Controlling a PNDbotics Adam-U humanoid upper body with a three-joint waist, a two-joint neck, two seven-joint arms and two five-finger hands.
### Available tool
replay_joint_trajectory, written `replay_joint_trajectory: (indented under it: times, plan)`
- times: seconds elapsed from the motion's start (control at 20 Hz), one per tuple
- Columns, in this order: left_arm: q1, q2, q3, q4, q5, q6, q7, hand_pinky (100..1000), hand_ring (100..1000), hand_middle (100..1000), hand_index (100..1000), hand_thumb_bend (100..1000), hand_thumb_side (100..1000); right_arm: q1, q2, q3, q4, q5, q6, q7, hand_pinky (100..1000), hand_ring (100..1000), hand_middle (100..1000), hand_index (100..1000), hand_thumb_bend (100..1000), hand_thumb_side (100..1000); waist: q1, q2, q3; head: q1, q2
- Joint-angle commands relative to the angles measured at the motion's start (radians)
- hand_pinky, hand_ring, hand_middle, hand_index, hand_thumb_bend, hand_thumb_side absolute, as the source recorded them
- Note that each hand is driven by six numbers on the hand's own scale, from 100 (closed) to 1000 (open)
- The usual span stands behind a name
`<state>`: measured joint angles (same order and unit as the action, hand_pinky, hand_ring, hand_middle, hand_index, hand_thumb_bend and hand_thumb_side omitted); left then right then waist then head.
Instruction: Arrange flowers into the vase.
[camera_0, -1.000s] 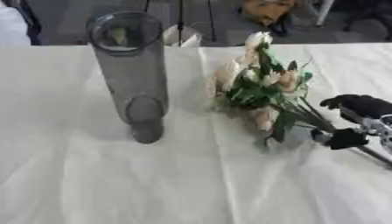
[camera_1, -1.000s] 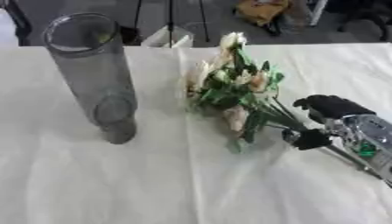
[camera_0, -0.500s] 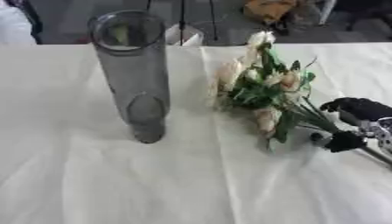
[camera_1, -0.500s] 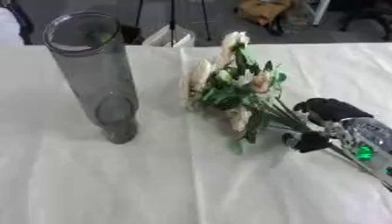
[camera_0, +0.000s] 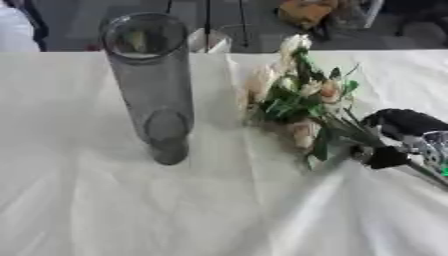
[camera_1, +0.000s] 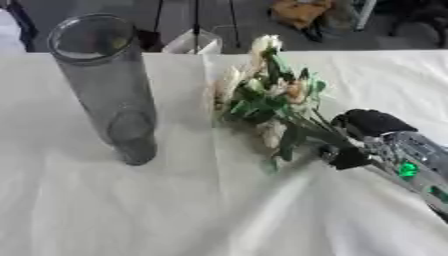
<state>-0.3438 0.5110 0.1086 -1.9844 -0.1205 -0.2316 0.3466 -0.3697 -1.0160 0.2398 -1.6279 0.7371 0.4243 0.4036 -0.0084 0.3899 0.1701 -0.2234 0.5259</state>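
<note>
A tall, empty, grey glass vase (camera_0: 153, 85) stands upright on the white tablecloth (camera_0: 79, 210), left of centre. To its right, a bouquet (camera_0: 297, 95) of pale cream and pink flowers with green leaves lies on the cloth, heads toward the far edge and stems (camera_0: 348, 131) running toward the lower right. My right hand (camera_1: 376, 122) reaches in from the right. Its fingers curl over the stems and its thumb (camera_1: 348, 158) sits under them, but it is not shut on the stems. The vase and bouquet are apart.
A raised fold in the cloth (camera_0: 350, 185) runs down from the stems toward the front. Beyond the far table edge is a dark floor with stand legs (camera_0: 208, 20), a white object (camera_0: 210, 41) and an orange-brown object (camera_0: 306, 10).
My right hand has edged left along the stems and its thumb and fingers have stayed open. A fold has risen in the cloth below the bouquet. The vase has not moved.
</note>
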Motion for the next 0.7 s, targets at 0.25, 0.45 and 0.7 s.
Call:
replay_joint_trajectory:
  times: [0.25,0.45,0.7]
  plan:
    - [-0.011,0.016,0.003,-0.016,0.001,0.0,-0.008,772,868,874,947,100,995,0.002,-0.019,-0.005,-0.015,-0.016,-0.009,-0.05,528,537,557,711,100,535,0.011,0.005,0.001,0.0,-0.008]
    - [-0.011,0.015,0.003,-0.016,0.002,-0.001,-0.01,772,868,875,947,100,997,0.017,-0.023,-0.015,-0.054,-0.064,-0.028,-0.071,420,470,487,649,100,493,0.011,0.006,0.0,0.003,-0.011]
    - [-0.013,0.015,-0.001,-0.016,0.003,-0.001,-0.02,772,868,874,948,100,999,0.014,-0.026,-0.016,-0.052,-0.117,-0.023,-0.079,393,450,462,626,100,424,0.009,0.006,0.001,0.001,-0.015]
